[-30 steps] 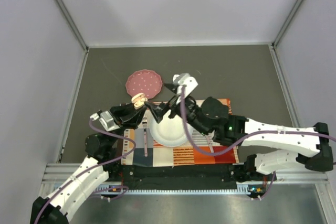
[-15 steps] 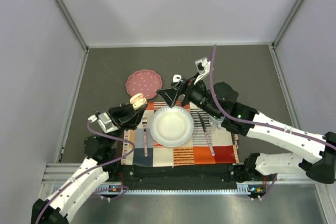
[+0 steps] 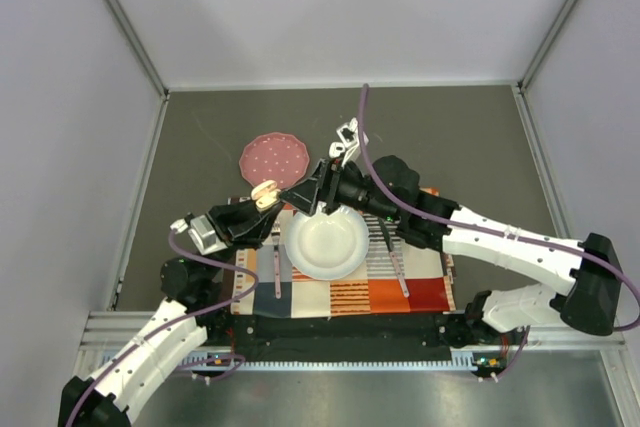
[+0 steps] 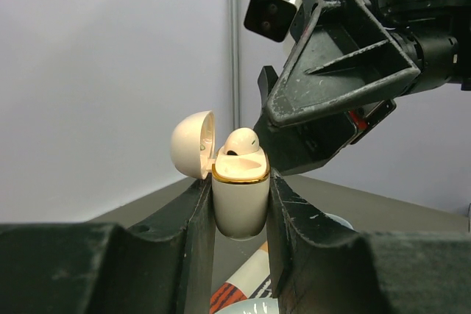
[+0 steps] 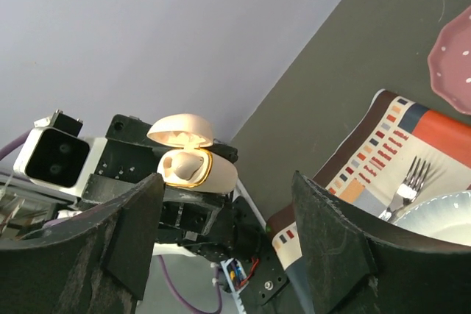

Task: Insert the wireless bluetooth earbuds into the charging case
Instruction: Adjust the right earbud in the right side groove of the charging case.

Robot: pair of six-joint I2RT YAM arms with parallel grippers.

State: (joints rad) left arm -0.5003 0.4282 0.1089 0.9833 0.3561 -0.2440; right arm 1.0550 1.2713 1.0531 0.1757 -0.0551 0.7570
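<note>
On my left wrist feed the left fingers (image 4: pixel 288 218) are clamped on the charging case (image 4: pixel 240 200), one pressed to each side of its pale peach body just below the gold rim. The case stands upright in that grip, held up off the surface (image 3: pixel 450 137), with its lid (image 4: pixel 193 145) swung open to one side. One earbud (image 4: pixel 241 143) sits in the case, its rounded top rising above the rim.

The right fingers (image 5: pixel 335 248) are spread apart with nothing between them. On the right wrist feed I look straight past them at the open case, which lies ahead in the gap of the view. From the left wrist, one of those black fingers fills the space just behind the earbud; I cannot tell whether it touches it.

From above, both arms meet over the far left corner of the striped placemat (image 3: pixel 420 292). A white plate (image 3: pixel 323 244) lies on the mat just beneath them, a fork (image 5: pixel 407 182) beside it. A pink plate (image 3: pixel 274 158) rests on the grey surface beyond the mat.
</note>
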